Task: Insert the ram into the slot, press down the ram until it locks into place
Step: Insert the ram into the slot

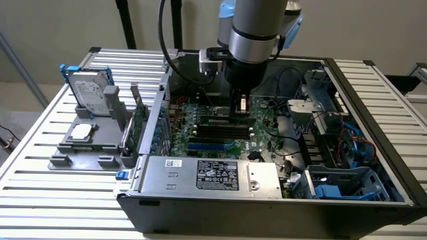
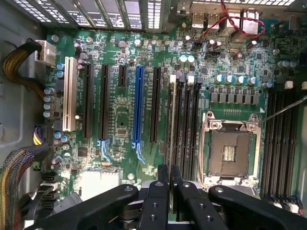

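My gripper point(image 2: 170, 176) reaches down into the open computer case, just over the motherboard point(image 2: 120, 120). Its black fingers point(image 2: 162, 194) are shut on the ram point(image 2: 171, 124), which I see edge-on as a thin pale line running away from the fingertips. The ram lines up with the outermost slot of a bank of parallel black slots point(image 2: 187, 124) beside the processor socket. Whether it sits in that slot or just above it, I cannot tell. In the exterior view the gripper point(image 1: 241, 111) stands low over the same black slots point(image 1: 220, 131).
A bright blue slot point(image 2: 138, 105) and black expansion slots lie to one side, the processor socket point(image 2: 229, 151) and a second slot bank point(image 2: 280, 143) to the other. The power supply point(image 1: 207, 175) and case walls hem in the board. A hard drive point(image 1: 90, 95) stands outside the case.
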Controlling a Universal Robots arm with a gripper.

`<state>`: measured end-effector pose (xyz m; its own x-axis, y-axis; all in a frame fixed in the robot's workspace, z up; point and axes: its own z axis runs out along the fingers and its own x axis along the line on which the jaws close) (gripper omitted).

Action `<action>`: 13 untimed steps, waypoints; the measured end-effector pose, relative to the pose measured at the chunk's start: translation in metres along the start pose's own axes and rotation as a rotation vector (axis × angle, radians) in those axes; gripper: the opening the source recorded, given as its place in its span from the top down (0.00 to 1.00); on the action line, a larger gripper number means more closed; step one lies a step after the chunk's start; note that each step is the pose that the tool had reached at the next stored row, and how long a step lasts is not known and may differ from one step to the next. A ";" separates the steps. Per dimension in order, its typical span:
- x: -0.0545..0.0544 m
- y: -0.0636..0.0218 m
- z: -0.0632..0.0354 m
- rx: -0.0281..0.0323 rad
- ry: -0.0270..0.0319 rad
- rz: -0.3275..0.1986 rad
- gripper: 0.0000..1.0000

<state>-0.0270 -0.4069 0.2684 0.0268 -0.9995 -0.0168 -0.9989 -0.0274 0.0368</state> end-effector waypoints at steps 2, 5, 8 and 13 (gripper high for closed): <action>0.001 0.0004 0.0037 0.0000 0.0000 0.000 0.87; 0.002 0.0018 0.0092 0.0000 0.0000 0.000 0.87; 0.002 0.0033 0.0148 0.0000 0.0001 0.000 0.87; 0.002 0.0036 0.0238 0.0000 0.0000 0.002 0.87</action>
<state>-0.0314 -0.4091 0.2447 0.0249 -0.9995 -0.0168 -0.9990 -0.0256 0.0368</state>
